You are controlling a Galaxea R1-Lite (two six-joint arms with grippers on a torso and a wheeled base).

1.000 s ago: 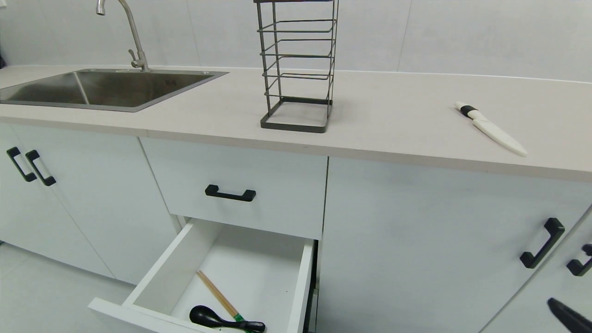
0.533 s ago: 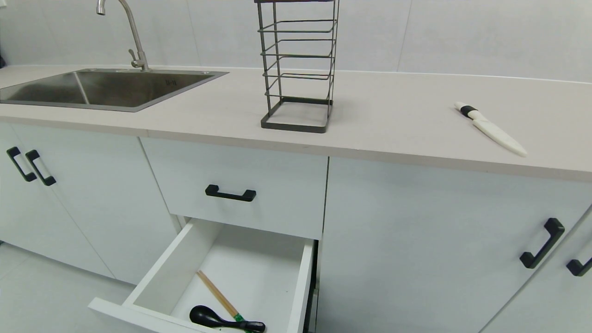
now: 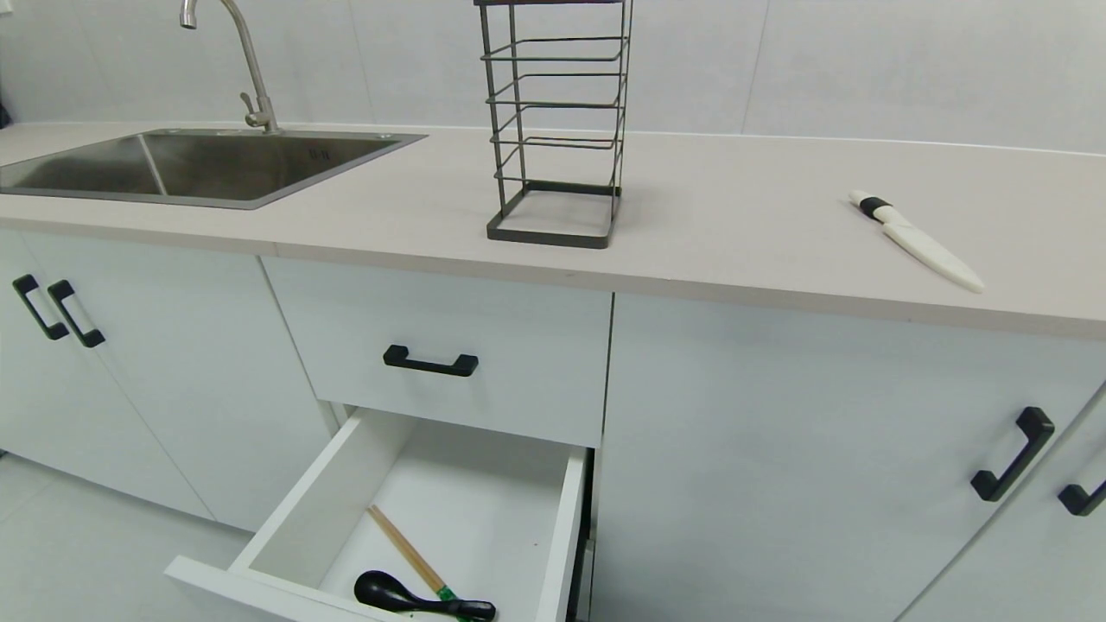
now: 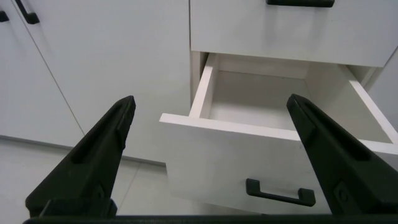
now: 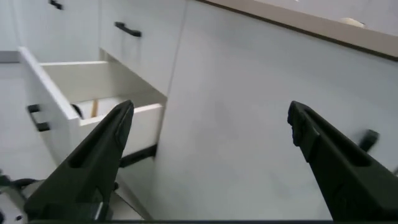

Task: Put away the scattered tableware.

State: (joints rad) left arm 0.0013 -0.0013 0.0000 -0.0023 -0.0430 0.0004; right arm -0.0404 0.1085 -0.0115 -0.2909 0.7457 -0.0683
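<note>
A white ceramic knife with a black collar (image 3: 920, 245) is recorded lying flat on the counter, well right of the black wire rack (image 3: 557, 130). Below the rack, a pulled-out white drawer (image 3: 563, 536) is seen to hold a glossy black spoon (image 3: 389, 593) and green-tipped wooden chopsticks (image 3: 408, 551), which are laid touching.

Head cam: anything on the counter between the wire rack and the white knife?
Nothing. In the head view, the countertop between the wire rack and the white knife is bare.

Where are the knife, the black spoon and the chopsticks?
knife (image 3: 929, 251), head view, on its white blade.
black spoon (image 3: 382, 589), head view, on its bowl.
chopsticks (image 3: 406, 549), head view, mid-shaft.
</note>
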